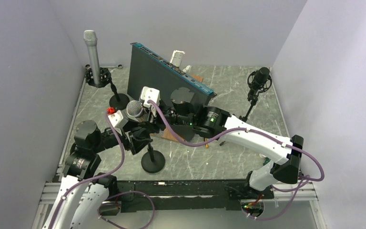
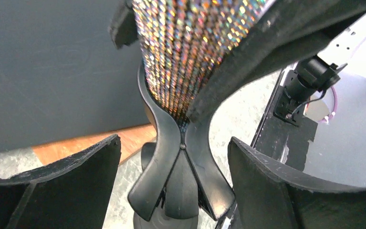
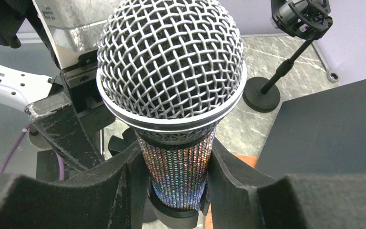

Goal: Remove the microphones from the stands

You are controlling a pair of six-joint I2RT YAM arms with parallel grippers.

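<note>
Left to right: my left gripper (image 2: 173,143) is released, its fingers (image 2: 76,176) spread on either side of the stand (image 2: 181,167) clip without touching it. The microphone (image 3: 171,71) sits in that clip, left of centre on the table (image 1: 205,164), a glittered body below a mesh head. My right gripper (image 3: 177,167) is clenched on the glittered body just under the head, one finger on each side.
</note>
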